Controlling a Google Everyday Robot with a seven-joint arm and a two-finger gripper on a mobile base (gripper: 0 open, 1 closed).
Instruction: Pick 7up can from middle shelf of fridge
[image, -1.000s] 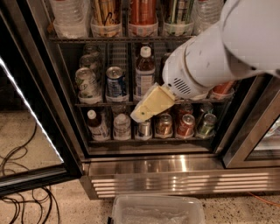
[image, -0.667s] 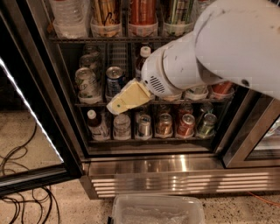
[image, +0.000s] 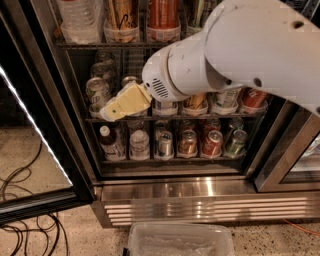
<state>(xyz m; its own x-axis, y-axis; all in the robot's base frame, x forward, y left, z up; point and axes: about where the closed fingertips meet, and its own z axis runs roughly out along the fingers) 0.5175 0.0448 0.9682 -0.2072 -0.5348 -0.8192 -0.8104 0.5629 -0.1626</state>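
Reaching into the fridge (image: 200, 192) with a smooth, white, rounded arm (image: 260, 50) and ending in a blocky cream-yellow plastic gripper (image: 109, 111) at the left end of the middle shelf (image: 145, 119). Hanging just in front of that dark wire shelf's front edge, tip angling down and leftward, overlapping the lower right side of the 7up can (image: 97, 91); touching it or only passing in front, impossible to tell. Spread or closed: cannot tell.

Standing upright in the leftmost lane of the middle shelf, seated in a white plastic cup holder: a silvery cylinder with green markings.

Lining the rack below the middle shelf: a small clear bottle (image: 110, 145) and a row of metal cans (image: 188, 143) in silver, copper, red and green. Filling the rack above it: clear containers and colourful cans. Lying on speckled floor far below the shelf, before the ribbed steel grille (image: 200, 212): a clear plastic bin (image: 180, 242). Coiling below and left of the shelf: dark cables (image: 20, 225).
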